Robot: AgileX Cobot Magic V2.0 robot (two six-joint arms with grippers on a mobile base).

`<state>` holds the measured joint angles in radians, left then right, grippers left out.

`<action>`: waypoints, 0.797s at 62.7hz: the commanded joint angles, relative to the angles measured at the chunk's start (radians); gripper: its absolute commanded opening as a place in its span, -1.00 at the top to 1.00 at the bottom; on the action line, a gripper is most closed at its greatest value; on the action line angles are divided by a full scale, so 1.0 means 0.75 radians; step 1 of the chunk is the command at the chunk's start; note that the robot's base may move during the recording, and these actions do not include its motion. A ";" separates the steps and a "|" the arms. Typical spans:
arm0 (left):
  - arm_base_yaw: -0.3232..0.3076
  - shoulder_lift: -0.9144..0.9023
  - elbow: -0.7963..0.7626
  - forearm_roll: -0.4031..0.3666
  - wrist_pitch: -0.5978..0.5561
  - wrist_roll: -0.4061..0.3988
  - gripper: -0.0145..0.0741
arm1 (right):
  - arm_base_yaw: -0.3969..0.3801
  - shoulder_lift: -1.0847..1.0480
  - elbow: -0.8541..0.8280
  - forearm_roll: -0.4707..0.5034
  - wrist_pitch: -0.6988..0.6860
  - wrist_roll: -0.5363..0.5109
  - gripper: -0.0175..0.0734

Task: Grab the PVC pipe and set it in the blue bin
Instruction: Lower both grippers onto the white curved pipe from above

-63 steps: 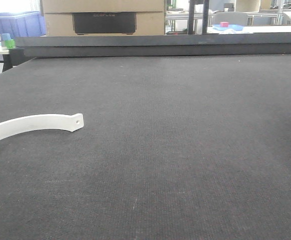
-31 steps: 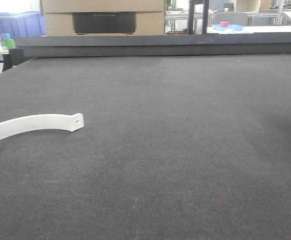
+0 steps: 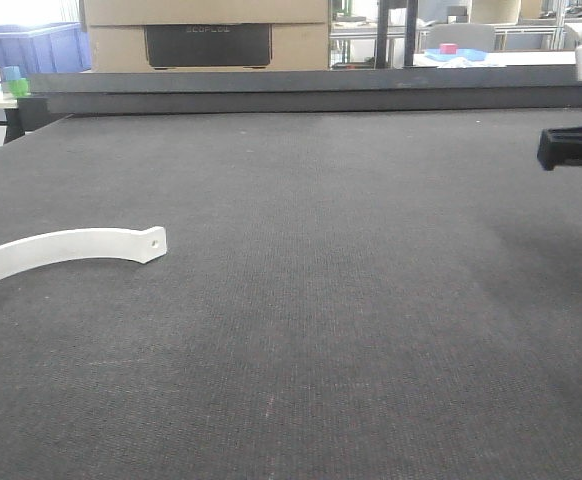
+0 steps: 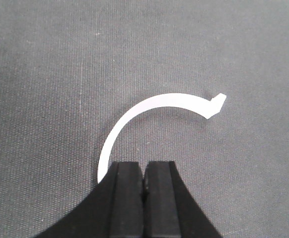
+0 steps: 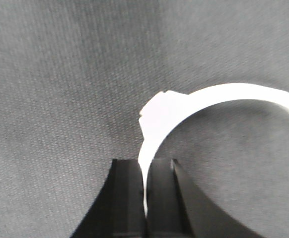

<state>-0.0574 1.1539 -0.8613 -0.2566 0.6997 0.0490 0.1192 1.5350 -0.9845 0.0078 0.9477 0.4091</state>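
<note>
A white curved PVC pipe [image 3: 61, 246] with a small hole near its squared end lies on the dark mat at the left. The left wrist view shows it as an arc [image 4: 149, 103]. My left gripper [image 4: 143, 171] is shut and empty, hovering over the arc's near end. My right gripper [image 5: 145, 171] is shut on the end of a second white curved pipe [image 5: 184, 106] and holds it above the mat. A black part of the right arm [image 3: 576, 147] shows at the right edge of the front view. A blue bin [image 3: 31, 45] stands beyond the table's far left corner.
A dark mat [image 3: 321, 300] covers the table, with a raised dark rail [image 3: 321, 92] along its far edge. Behind it are a cardboard box [image 3: 206, 35], small coloured cups [image 3: 16, 82] at the far left and clutter at the far right.
A black part of the right arm has come into the front view at the right edge. The pipe on the mat has not moved.
</note>
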 commanded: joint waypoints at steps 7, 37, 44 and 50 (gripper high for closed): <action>0.000 -0.003 0.004 -0.015 -0.017 0.000 0.92 | 0.001 0.030 -0.010 0.023 -0.004 0.005 0.03; 0.000 -0.003 0.004 -0.015 -0.017 0.000 0.92 | 0.001 0.116 0.002 0.020 -0.047 0.005 0.31; 0.000 -0.003 0.004 -0.015 -0.017 0.000 0.92 | 0.001 0.148 0.002 0.020 -0.048 0.005 0.37; 0.000 -0.003 0.004 -0.015 -0.017 0.000 0.92 | 0.001 0.148 0.002 0.020 -0.048 0.005 0.46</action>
<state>-0.0574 1.1539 -0.8613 -0.2566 0.6977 0.0490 0.1192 1.6377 -0.9845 0.0284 0.9159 0.4132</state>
